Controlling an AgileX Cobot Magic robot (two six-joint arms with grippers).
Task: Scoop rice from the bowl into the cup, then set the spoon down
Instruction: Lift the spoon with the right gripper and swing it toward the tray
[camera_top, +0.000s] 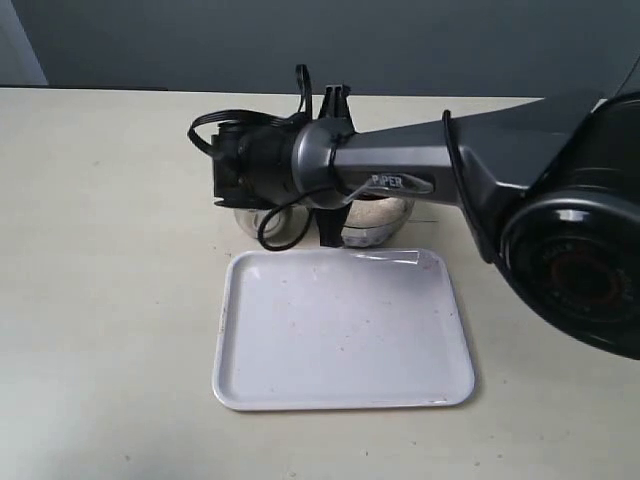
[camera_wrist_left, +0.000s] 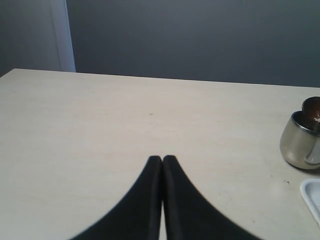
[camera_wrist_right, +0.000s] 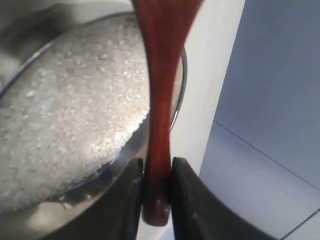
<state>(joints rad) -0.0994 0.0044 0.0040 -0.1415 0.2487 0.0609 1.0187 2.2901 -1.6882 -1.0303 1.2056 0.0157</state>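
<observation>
My right gripper is shut on the handle end of the dark reddish-brown spoon. The handle runs past the rim of the steel bowl, which is heaped with white rice. In the left wrist view the spoon's oval bowl rests at the mouth of the steel cup. In the exterior view the right arm's wrist hangs over the cup and the bowl and hides most of both. My left gripper is shut on nothing, high over bare table left of the cup.
A white rectangular tray lies just in front of the cup and bowl; its corner shows in the left wrist view. The right arm's big black base joint fills the right side. A grey wall stands behind the table.
</observation>
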